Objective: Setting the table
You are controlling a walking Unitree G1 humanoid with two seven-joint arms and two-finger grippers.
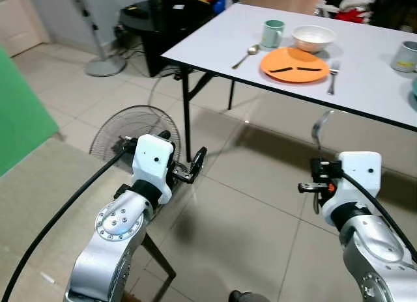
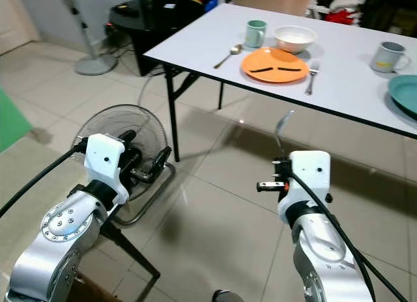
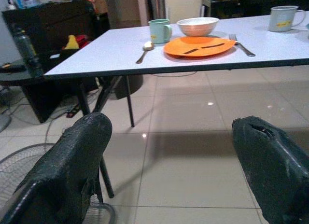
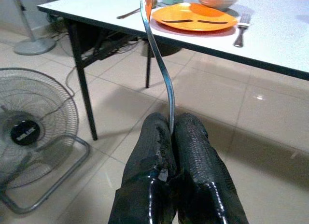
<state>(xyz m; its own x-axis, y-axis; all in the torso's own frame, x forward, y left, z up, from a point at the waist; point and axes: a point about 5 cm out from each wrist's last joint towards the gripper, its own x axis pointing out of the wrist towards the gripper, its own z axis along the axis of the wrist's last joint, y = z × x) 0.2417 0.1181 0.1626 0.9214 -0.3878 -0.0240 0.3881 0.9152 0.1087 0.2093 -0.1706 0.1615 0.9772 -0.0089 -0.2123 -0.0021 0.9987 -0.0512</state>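
Tiled floor (image 1: 260,204) in front, white folding table (image 1: 365,87) ahead with black legs. Near the table's front edge: orange plate (image 1: 294,64) with two dark strips on it, white bowl (image 1: 313,37) just behind it, green mug (image 1: 273,33) beside the bowl toward the table's left corner. Spoon (image 1: 245,56) lies left of the plate, fork (image 1: 333,77) right of it, both flat on the tabletop. Grey mug (image 2: 389,55) further right, teal plate (image 2: 405,94) at the right edge near the front.

Right gripper (image 4: 172,132): fingers pinched together on the handle end of a metal utensil (image 4: 157,60), which stands roughly upright and curves toward the table; its head is cut off in the wrist view, so spoon or fork I can't tell. It's held over the floor, well short of the table's front edge.

Left gripper (image 3: 171,142): fingers (image 3: 72,156) spread wide, nothing between them, aimed at the table, also over the floor.

Floor fan (image 2: 124,146) sits on the tiles below the left arm, near the table's left leg; pedestal fan base (image 1: 104,66) further back.
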